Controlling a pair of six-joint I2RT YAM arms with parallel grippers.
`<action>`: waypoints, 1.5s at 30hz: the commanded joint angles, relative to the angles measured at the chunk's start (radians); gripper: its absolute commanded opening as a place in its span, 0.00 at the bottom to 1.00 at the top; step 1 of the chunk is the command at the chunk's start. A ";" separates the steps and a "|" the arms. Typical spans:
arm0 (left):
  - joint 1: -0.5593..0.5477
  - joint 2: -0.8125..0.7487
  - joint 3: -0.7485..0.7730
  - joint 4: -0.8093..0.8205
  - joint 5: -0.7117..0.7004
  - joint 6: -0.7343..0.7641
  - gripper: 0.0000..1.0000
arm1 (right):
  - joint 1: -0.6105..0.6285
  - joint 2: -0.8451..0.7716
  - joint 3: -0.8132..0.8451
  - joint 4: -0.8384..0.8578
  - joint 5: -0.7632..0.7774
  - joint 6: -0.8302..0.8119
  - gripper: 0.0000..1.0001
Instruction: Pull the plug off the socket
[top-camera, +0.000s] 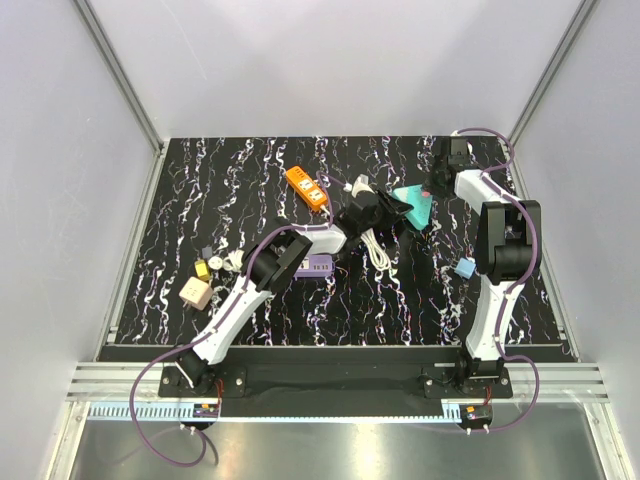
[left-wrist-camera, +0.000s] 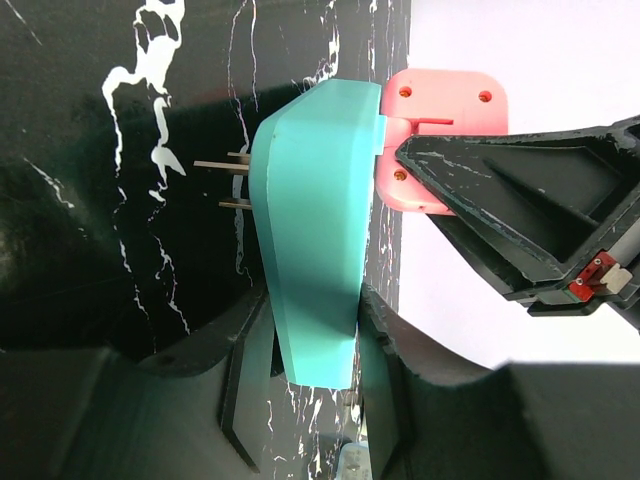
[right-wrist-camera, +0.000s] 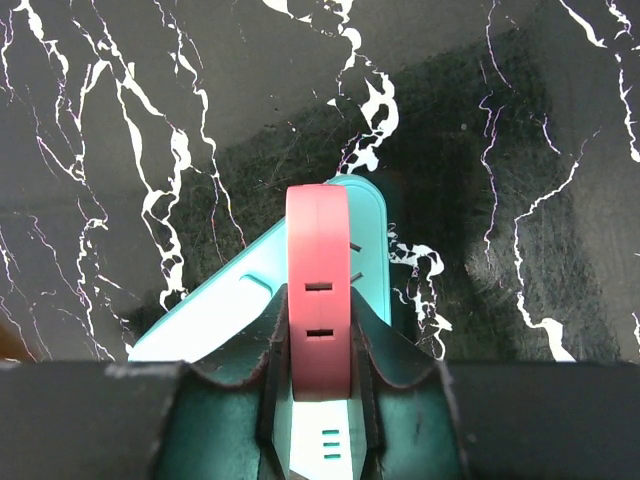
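The plug sits against the socket, right of the power strip.

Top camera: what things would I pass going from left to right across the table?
beige cube → orange strip → teal plug → blue cube

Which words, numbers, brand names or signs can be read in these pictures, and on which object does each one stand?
None can be read in any view.
teal adapter: no print; three short bars in the right wrist view, not letters.
pink adapter: only slots and screw holes.
orange power strip: markings, if any, too small to read.
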 joint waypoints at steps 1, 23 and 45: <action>0.008 0.000 0.017 -0.111 0.005 0.040 0.00 | -0.001 0.013 0.011 0.045 0.019 -0.005 0.21; 0.003 0.016 0.111 -0.245 -0.034 0.083 0.00 | 0.000 -0.077 -0.035 0.060 0.096 -0.036 0.00; 0.003 0.017 0.112 -0.246 -0.035 0.086 0.00 | 0.000 -0.225 -0.187 0.244 0.199 -0.036 0.00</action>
